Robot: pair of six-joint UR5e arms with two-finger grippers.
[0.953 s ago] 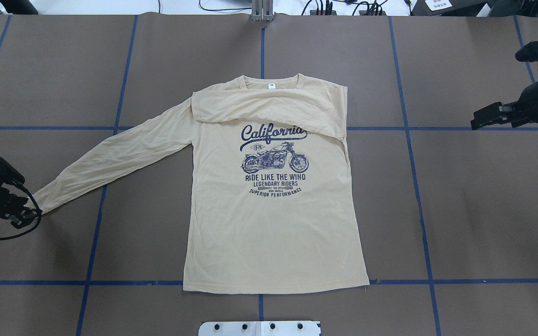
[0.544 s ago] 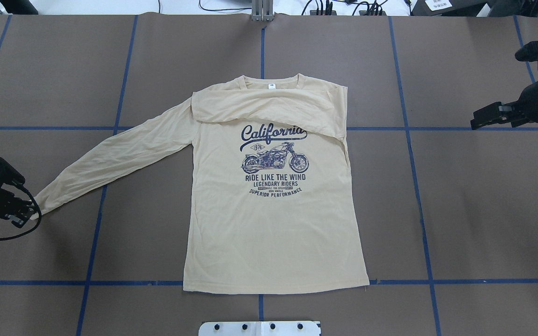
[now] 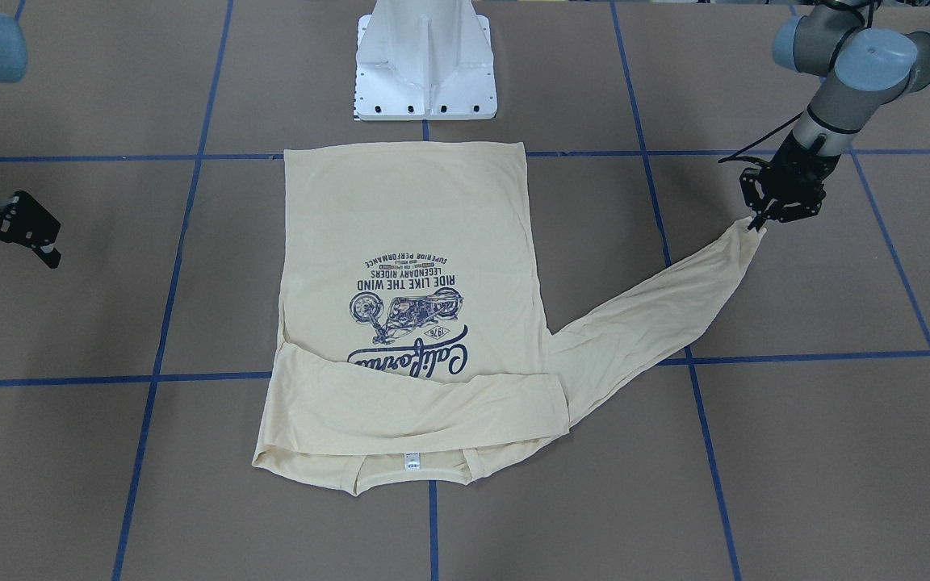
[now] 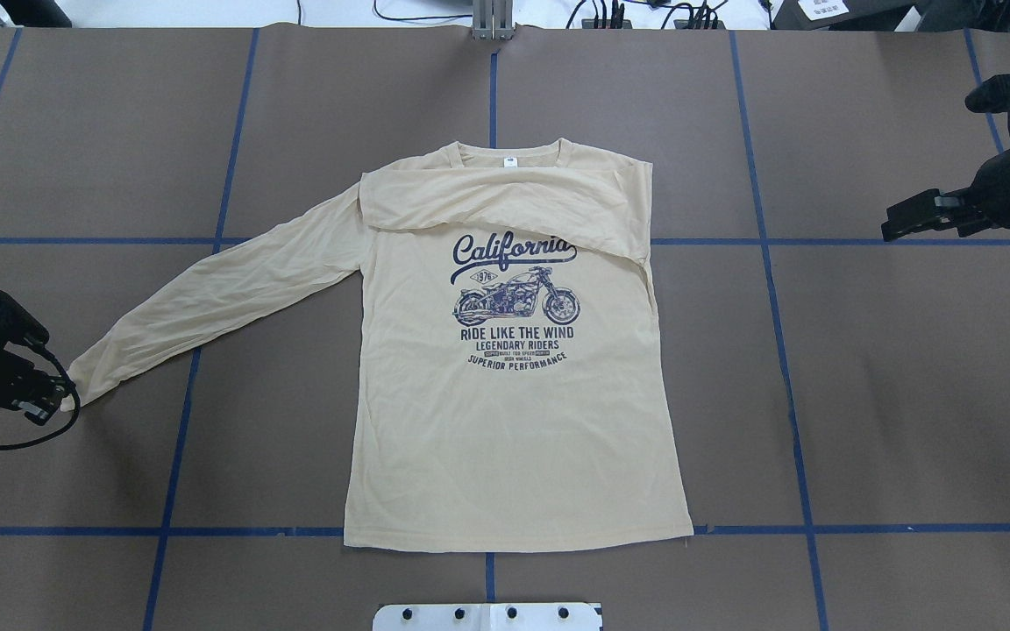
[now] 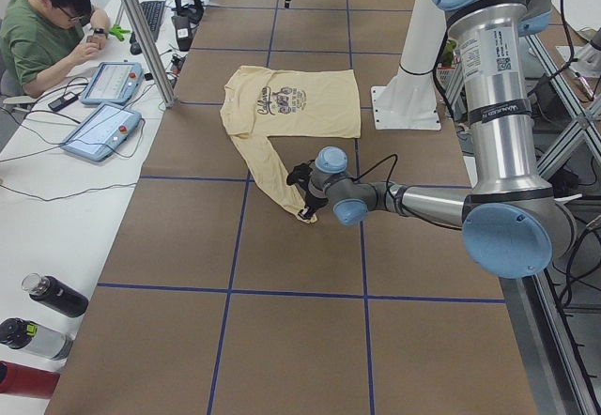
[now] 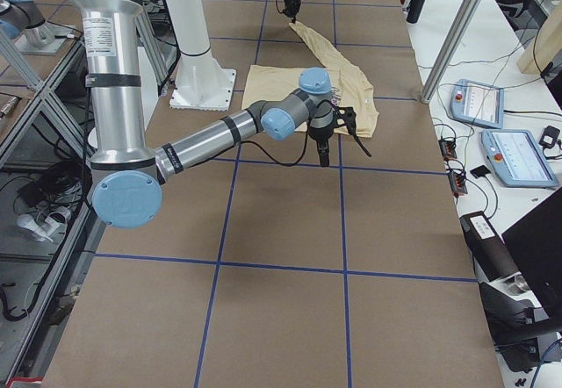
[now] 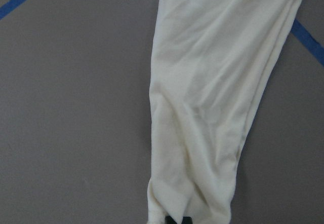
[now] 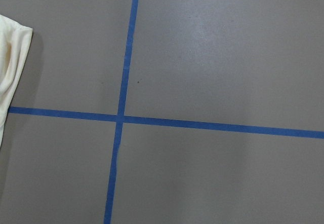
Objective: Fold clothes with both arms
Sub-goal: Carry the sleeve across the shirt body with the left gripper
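Cream-yellow T-shirt [image 4: 514, 421] lies print-up mid-way on the bench [image 4: 864, 394], we see, hem toward the robot's edge, one sleeve folded across its chest, the other stretched leftward where our left claw [image 4: 60, 399] pinches its cuff; farther off, our right claw [image 4: 901, 221] hangs spread, empty.

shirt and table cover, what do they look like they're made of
Shirt: probably thin cotton-type knit, matte; it lies limp with fine wrinkles, and the navy print looks like flat ink. Table cover: seemingly brown paper, matte; its blue lines look like stuck-on tape.
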